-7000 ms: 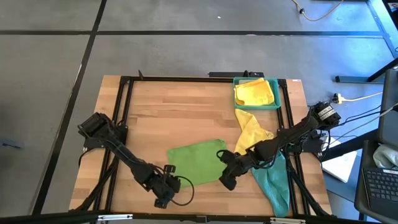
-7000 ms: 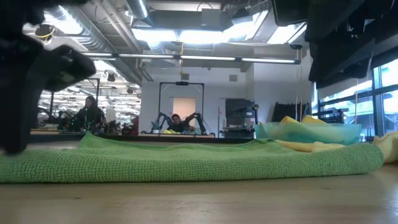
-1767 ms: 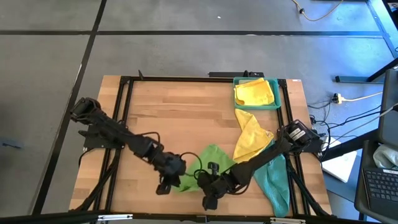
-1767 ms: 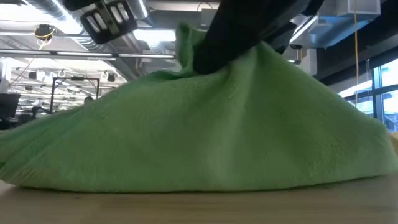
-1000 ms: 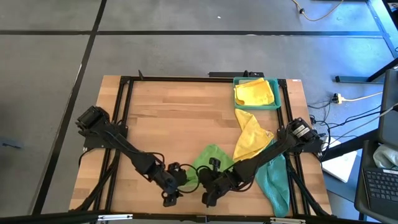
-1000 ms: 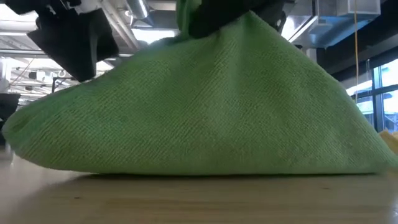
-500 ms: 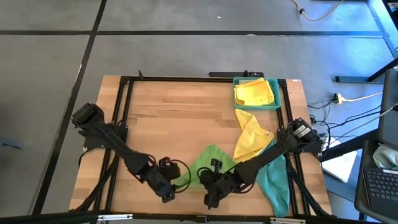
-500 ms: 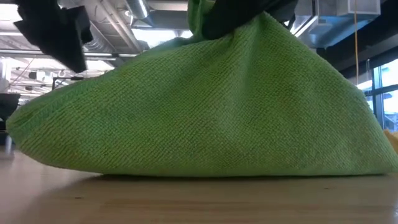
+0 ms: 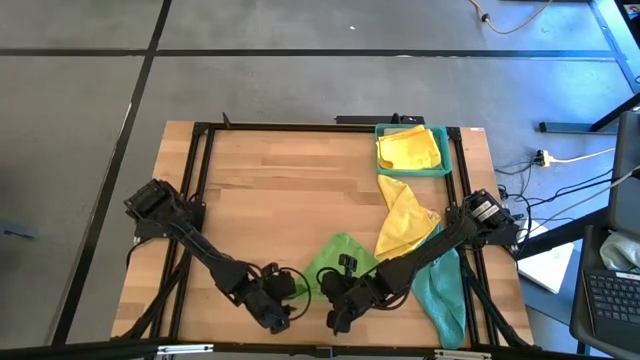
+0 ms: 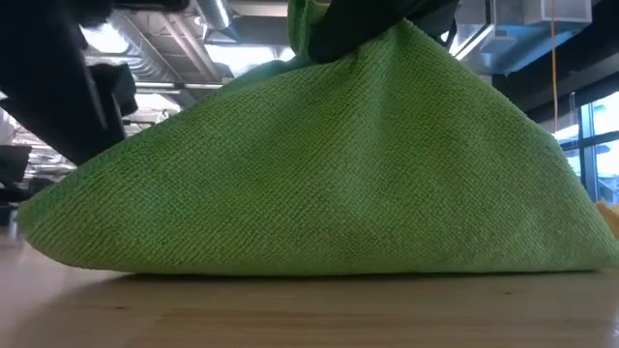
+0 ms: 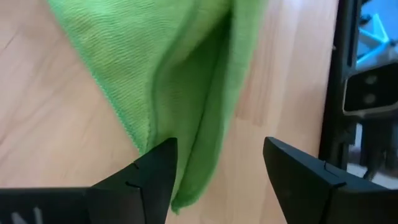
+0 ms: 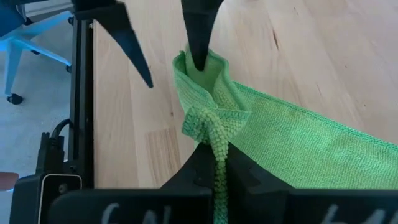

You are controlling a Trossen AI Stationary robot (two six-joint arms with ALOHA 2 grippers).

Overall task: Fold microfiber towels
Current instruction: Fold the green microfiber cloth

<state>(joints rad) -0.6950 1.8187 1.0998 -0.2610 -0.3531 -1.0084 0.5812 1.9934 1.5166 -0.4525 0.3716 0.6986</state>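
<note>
we saw right end effector (image 12: 214, 163) clamped on bright green towel (image 9: 337, 258), lower centre of desk (image 9: 290, 185) | left end effector (image 11: 217, 171) gaped wide beside its edge

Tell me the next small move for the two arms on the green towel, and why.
Probably close the open left gripper on the green towel's hanging edge. That edge lies between its fingers, ungripped, while the right gripper is shut on a bunched corner, lifting the cloth into a tent.

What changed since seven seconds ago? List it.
The bright green microfiber towel, then spread flat, is now bunched and lifted into a peak by the right gripper, shut on its edge. The open left gripper moved in beside its hanging edge. The yellow towels, teal towel and teal plastic tray stayed put.
</note>
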